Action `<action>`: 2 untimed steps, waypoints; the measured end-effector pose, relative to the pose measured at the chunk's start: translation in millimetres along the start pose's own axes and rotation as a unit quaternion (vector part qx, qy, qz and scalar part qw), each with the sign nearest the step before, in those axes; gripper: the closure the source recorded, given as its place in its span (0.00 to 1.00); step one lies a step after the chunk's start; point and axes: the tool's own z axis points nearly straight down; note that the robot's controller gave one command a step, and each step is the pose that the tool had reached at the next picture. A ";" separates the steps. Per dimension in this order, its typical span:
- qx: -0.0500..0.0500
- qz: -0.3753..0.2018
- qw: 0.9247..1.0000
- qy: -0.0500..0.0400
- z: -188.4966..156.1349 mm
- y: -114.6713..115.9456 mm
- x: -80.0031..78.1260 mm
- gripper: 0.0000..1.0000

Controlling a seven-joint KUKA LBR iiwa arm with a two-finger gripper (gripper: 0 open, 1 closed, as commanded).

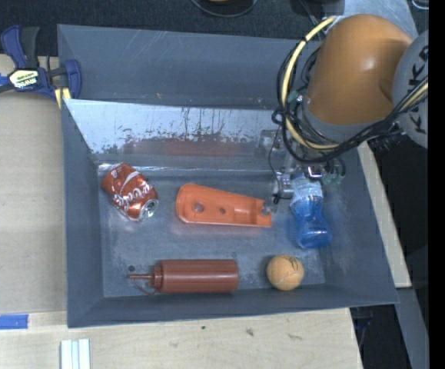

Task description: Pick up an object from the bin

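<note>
The scoop (214, 206), an orange plastic one, lies flat in the middle of the bin (168, 129). Its long axis runs nearly left to right across the view, with the broad end to the left and the narrow handle to the right, dipping a little toward the near wall. The gripper (281, 191) hangs at that handle end, just above and behind its tip, so nearly the whole scoop stretches away to the gripper's left. Whether the gripper is open or closed cannot be told, as the wrist and cables hide it from above. Nothing can be seen held in it. Just to its right lies a blue bottle (310, 220), whose long axis runs from the back wall toward the near one, the upper end tucked close under the wrist. Handle tip and bottle top are both near enough that I cannot say which the gripper is set over. If it is the scoop, I judge the grasp would have to close across the thin handle, at right angles to its length. The can (130, 192), the brown bottle (195, 275) and the ball (285, 272) lie well apart from it.
</note>
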 end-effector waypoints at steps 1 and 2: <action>0.000 0.000 1.000 -0.004 -5.1 0.0 -1.1 0.00; 0.000 -0.027 1.000 -0.004 98.4 -9.0 -3.8 0.00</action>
